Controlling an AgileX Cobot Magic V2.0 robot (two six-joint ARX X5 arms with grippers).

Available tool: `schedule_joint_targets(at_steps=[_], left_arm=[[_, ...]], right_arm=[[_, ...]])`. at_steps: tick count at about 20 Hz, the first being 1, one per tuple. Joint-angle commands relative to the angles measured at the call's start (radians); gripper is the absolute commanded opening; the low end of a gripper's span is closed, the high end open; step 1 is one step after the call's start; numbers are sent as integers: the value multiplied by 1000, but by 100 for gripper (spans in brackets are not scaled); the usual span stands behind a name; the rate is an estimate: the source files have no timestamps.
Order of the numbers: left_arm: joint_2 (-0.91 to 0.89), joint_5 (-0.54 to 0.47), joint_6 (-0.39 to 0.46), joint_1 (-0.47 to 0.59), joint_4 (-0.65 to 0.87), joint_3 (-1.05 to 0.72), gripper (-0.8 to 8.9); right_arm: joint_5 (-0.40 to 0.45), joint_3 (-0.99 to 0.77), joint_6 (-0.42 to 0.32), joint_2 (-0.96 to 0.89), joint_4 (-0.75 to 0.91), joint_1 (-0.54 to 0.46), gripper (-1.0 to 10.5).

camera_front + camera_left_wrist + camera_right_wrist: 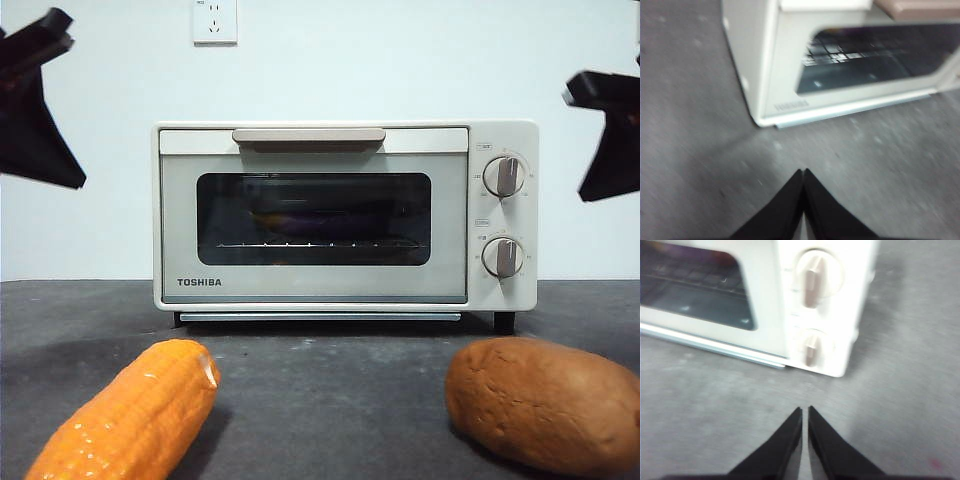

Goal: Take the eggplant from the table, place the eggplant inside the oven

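1. Dark grey speckled table point(330, 375) under a plain white wall, a wall socket point(215, 20) high up behind, and both arms are up and off the work.
2. Left gripper point(803, 172): its two black jaws are pressed together to a single point, nothing between them, hanging above bare table near the oven's front corner on the window side.
3. Right gripper point(805, 410): jaws drawn in to the narrowest slit, nothing held, hanging over bare table in front of the oven's knob end.
4. Across the table, each arm shows only as a black shape high at one side edge, both clear of everything.
5. Out from the grippers, the cream-white Toshiba oven point(345, 290) stands square at the back of the table, door shut, beige handle bar point(308, 135) across the top, two round knobs point(503, 175) stacked at one end.
6. Through the dark glass, there's the eggplant point(300, 218): a dim purple shape lying lengthwise on the wire rack point(320, 243), inside the oven.
7. Up front, an orange corn cob point(135, 410) lies angled on the table at one side, and a brown potato-like lump point(545, 400) sits at the other, well apart, neither touching the oven.
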Motion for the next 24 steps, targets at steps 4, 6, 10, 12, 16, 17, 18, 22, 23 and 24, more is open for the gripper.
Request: schedule_joint_targets(at_steps=[4, 6, 10, 12, 16, 17, 18, 22, 23, 24], left_arm=[[-1, -2, -39, -27, -29, 5, 6], [-1, -2, -39, -27, -28, 5, 6], [-9, -1, -39, -35, -36, 5, 6], [-125, -21, -29, -26, -90, 4, 6], [-417, -22, 113, 29, -101, -12, 6], [-477, -23, 142, 59, -102, -20, 6], [-537, -27, 169, 98, -101, -32, 6], [-685, -34, 234, 245, -87, -128, 6], [-711, -33, 235, 276, -86, -164, 6], [-735, -33, 233, 304, -86, -204, 6]], right_arm=[[70, 3, 16, 6, 31, 1, 4], [70, 3, 16, 6, 31, 1, 4], [70, 3, 16, 6, 31, 1, 4], [70, 3, 16, 6, 31, 1, 4], [70, 3, 16, 7, 31, 1, 4], [70, 3, 16, 7, 31, 1, 4], [71, 3, 16, 7, 31, 1, 4], [71, 3, 16, 7, 31, 1, 4], [71, 3, 16, 7, 31, 1, 4], [71, 3, 16, 7, 31, 1, 4]])
